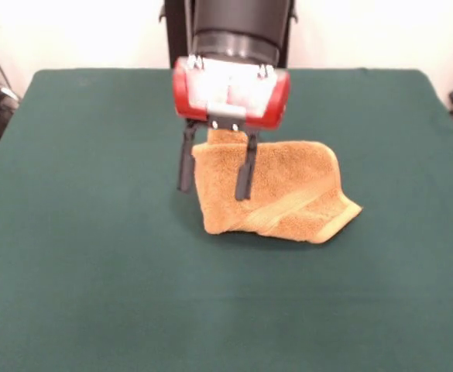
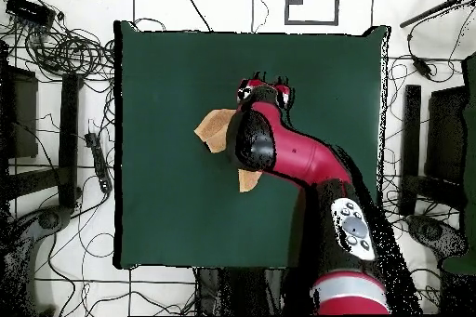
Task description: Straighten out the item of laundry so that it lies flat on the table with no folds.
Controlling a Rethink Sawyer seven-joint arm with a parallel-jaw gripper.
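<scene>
The orange-tan towel (image 1: 288,190) lies folded over on itself near the middle of the green table (image 1: 94,248). A woven border band runs along its near right edge. My gripper (image 1: 214,190) hangs over the towel's left end, open. One black finger (image 1: 186,167) stands just left of the towel and the other stands in front of the cloth. A bit of towel rises between them. In the overhead view the arm (image 2: 297,155) covers most of the towel, leaving two tan pieces (image 2: 216,129) showing on the table (image 2: 158,81). No white tag shows.
Cables and dark equipment (image 2: 65,53) lie on the floor round the table. Green cloth stretches wide on all sides of the towel.
</scene>
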